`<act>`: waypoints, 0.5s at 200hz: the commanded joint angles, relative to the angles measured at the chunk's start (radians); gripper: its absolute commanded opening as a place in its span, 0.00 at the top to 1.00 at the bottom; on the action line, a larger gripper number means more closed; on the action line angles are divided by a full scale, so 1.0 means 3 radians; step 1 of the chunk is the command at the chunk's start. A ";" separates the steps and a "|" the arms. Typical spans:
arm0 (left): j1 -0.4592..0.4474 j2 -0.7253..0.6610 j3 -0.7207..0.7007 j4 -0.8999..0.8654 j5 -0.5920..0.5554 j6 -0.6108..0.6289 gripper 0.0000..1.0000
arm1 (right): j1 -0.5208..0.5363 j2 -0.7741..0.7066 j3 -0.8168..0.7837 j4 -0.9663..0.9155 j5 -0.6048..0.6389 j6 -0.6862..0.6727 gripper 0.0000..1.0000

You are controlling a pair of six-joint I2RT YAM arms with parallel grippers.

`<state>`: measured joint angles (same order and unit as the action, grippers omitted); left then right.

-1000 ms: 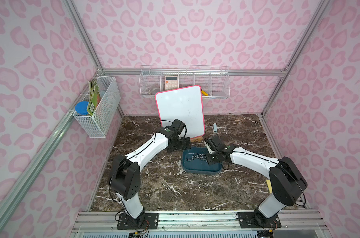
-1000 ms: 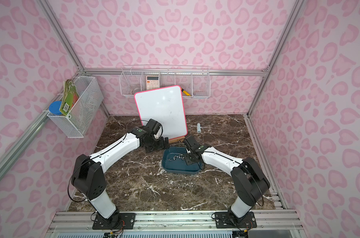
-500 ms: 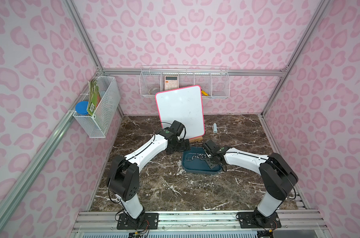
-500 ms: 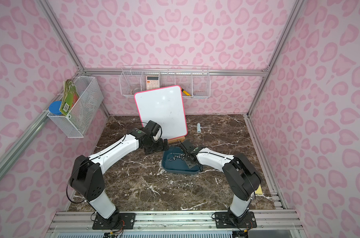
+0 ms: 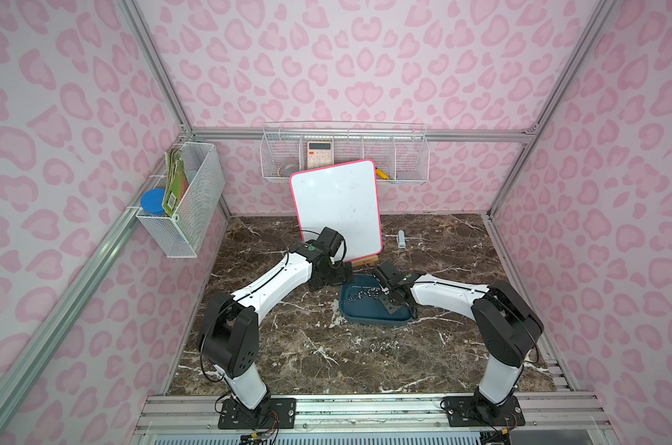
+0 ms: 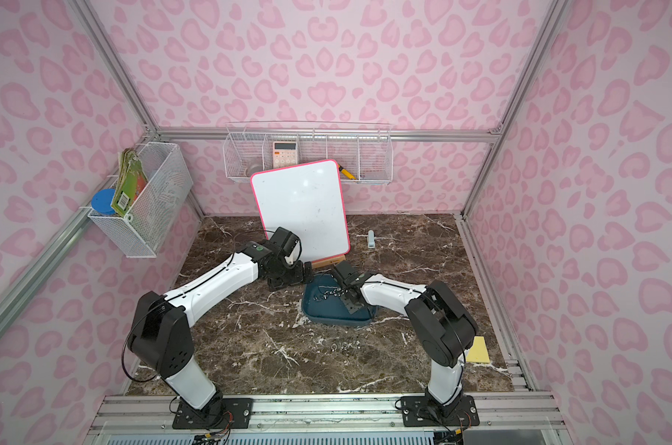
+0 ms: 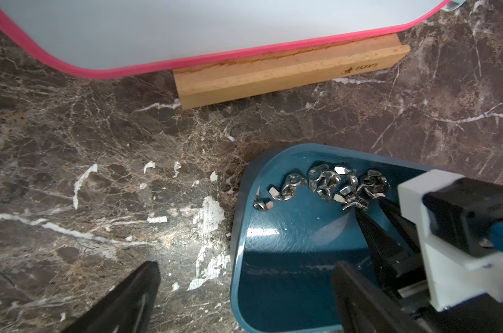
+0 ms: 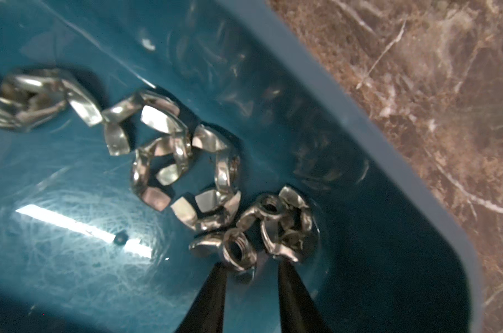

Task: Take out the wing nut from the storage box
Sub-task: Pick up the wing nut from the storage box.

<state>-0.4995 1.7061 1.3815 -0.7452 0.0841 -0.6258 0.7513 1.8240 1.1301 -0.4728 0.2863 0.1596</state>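
Right pincer (image 8: 250, 271) down in the blue tub (image 5: 365, 314), among the wing nuts (image 7: 325, 184).

The tub, glossy scuffed teal plastic with rounded corners, sits mid-frame in both top views on the veined brown marble table (image 5: 288, 346), just below the pink-edged whiteboard (image 5: 336, 208) on its wooden block (image 7: 287, 75). The right wrist view shows the pointed black tips narrowly apart, straddling one threaded steel nut (image 8: 238, 252); whether they pinch it is unclear. The left pincer (image 7: 238, 294) gapes wide across the tub's corner. From above, the nuts are mere glints.
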 commanded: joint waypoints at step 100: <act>0.0001 -0.0083 -0.0056 -0.0005 -0.0040 -0.0014 0.02 | 0.0014 0.0041 0.0073 0.0051 -0.0158 -0.0011 0.88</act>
<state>-0.4995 1.6943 1.3693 -0.7448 0.0776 -0.6258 0.7532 1.8481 1.1458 -0.4606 0.2527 0.1524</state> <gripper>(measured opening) 0.984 0.156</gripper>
